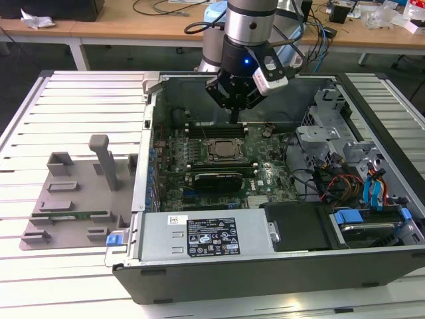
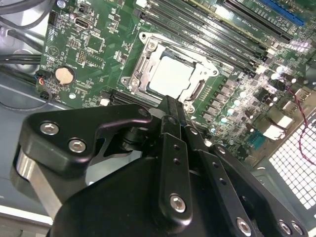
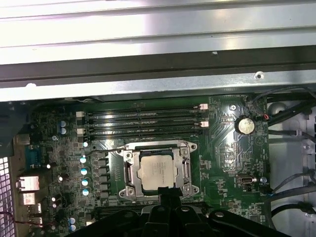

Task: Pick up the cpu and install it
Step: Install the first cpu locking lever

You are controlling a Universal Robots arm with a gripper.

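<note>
Sitting flat inside the silvery square socket frame (image 3: 159, 170) on the green motherboard (image 2: 94, 44), the small square cpu with its silvery-white top plate (image 3: 159, 171) looks already seated. Above it, within the open grey computer case (image 1: 265, 269), hangs the black pincer (image 1: 236, 114), fingers pressed together with nothing between them, probably because the chip was let go.

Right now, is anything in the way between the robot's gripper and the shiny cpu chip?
Nothing visible. The cpu already sits in the socket frame on the motherboard, and the gripper hangs just beside it with open space between them.
</note>
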